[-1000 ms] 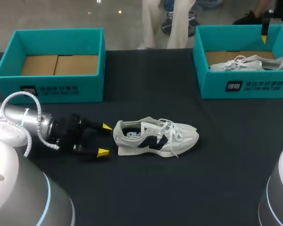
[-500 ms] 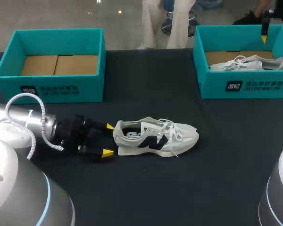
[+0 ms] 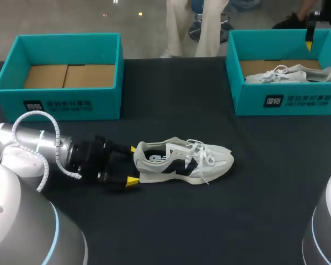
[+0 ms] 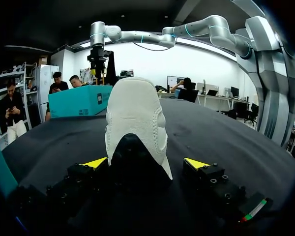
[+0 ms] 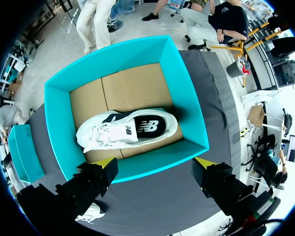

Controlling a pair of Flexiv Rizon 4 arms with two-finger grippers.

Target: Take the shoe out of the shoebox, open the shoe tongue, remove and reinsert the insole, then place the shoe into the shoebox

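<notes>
A white shoe (image 3: 183,161) with a dark side mark and white laces stood upright on its sole near the middle of the table (image 3: 220,221), heel pointing left, toe right. At the far edge, well apart, sat 2 open teal boxes. The left shoebox (image 3: 60,102) showed its brown cardboard floor. The right shoebox (image 3: 289,99) held a second shoe (image 3: 289,74), white, standing on its sole.

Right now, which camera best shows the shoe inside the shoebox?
The right wrist view: it looks down on the whole shoe in the shoebox. The head view catches only its top above the wall; the left wrist, only the box.
</notes>
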